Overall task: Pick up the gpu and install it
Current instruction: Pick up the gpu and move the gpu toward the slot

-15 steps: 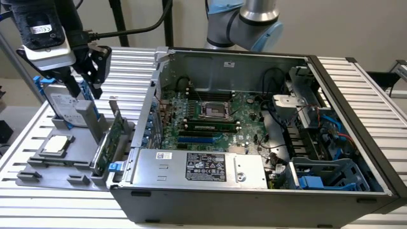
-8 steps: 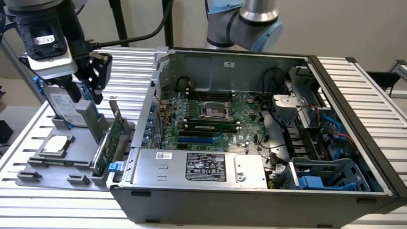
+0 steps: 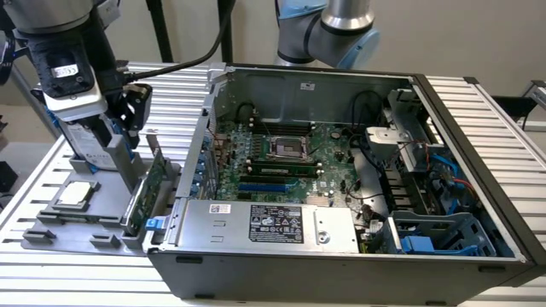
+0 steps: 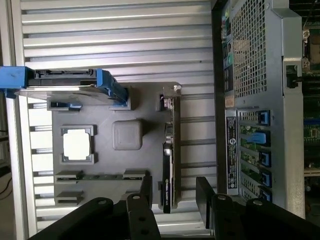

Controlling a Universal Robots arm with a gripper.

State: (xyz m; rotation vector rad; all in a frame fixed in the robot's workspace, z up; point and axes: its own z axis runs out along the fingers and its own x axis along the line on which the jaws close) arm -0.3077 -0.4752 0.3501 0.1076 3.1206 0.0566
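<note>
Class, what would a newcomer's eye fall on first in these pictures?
The grey metal computer case lies open in the middle of the exterior view, its green motherboard bared. At that view's left, a thin green-and-black graphics card stands on edge in a grey tray, the arm's black jaws open above it.

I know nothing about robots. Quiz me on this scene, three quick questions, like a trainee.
1. True or false: the green circuit card with a silver end bracket already sits inside the open grey metal computer case.
2. The black gripper is: A) shut on the card; B) open, fingers flanking the card in the wrist view; C) shut on nothing.
3. Fill in: the silver hard drive stands in a ___ frame.
Key: 1 false: it stands in the grey parts holder. 2 B. 3 blue.
</note>
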